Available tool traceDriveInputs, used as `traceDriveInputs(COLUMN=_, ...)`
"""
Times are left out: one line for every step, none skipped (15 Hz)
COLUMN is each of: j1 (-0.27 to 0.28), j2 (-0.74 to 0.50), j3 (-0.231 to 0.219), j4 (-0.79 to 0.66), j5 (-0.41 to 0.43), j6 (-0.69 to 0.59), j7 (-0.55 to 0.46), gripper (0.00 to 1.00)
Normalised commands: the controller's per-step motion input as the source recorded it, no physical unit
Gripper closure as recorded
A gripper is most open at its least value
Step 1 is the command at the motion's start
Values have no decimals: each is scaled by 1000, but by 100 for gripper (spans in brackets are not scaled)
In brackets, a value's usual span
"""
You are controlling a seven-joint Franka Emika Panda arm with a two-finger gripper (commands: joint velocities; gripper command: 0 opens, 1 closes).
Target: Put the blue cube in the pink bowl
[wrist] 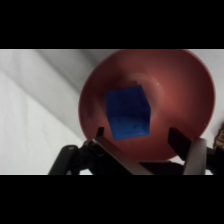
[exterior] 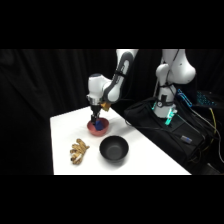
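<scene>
The blue cube (wrist: 128, 111) lies slightly tilted inside the pink bowl (wrist: 175, 85), near its middle. My gripper (wrist: 137, 136) hangs just above the bowl with its fingers open, one on each side of the cube, and a gap shows on the right side. In the side view the gripper (exterior: 96, 119) points straight down over the pink bowl (exterior: 93, 130) at the table's far side, and the blue cube (exterior: 102, 123) shows in the bowl right beside the fingers.
A glossy black bowl (exterior: 114, 149) stands in front of the pink bowl, toward the near edge. A tan knobbly object (exterior: 78, 151) lies left of it. Black gear with cables (exterior: 165, 127) sits off the white table (exterior: 65, 125) at the right.
</scene>
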Motion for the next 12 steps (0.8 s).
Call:
traceDriveInputs(j1=94, j2=-62, j3=-158, j4=98, j5=-8, j6=-58, j7=46, gripper=0)
traceDriveInputs(j1=62, j2=-146, j3=-115, j4=91, j5=15, j6=-187, j7=2, gripper=0)
traceDriveInputs(j1=85, j2=-229, j3=-128, j4=56, j5=-15, j6=-254, j7=24, gripper=0)
traceDriveInputs(j1=121, j2=-316, j3=-152, j4=16, j5=-67, j6=-298, j7=54, gripper=0)
traceDriveInputs(j1=141, j2=-393, j3=-163, j4=-11, j5=-109, j6=-359, j7=79, gripper=0)
traceDriveInputs(j1=146, j2=-488, j3=-138, j4=-80, j5=-135, j6=-380, j7=80, gripper=0)
traceDriveInputs(j1=127, j2=-568, j3=-88, j4=-120, j5=-138, j6=-416, j7=56, gripper=0)
traceDriveInputs(j1=116, j2=-571, j3=-71, j4=-101, j5=-166, j6=-446, j7=77, gripper=0)
traceDriveInputs(j1=94, j2=-551, j3=-52, j4=-70, j5=-185, j6=-463, j7=99, gripper=0)
traceDriveInputs(j1=59, j2=-533, j3=-22, j4=-17, j5=-187, j6=-519, j7=93, gripper=0)
traceDriveInputs(j1=15, j2=-480, j3=18, j4=27, j5=-156, j6=-518, j7=66, gripper=0)
traceDriveInputs(j1=-20, j2=-426, j3=46, j4=83, j5=-127, j6=-528, j7=44, gripper=0)
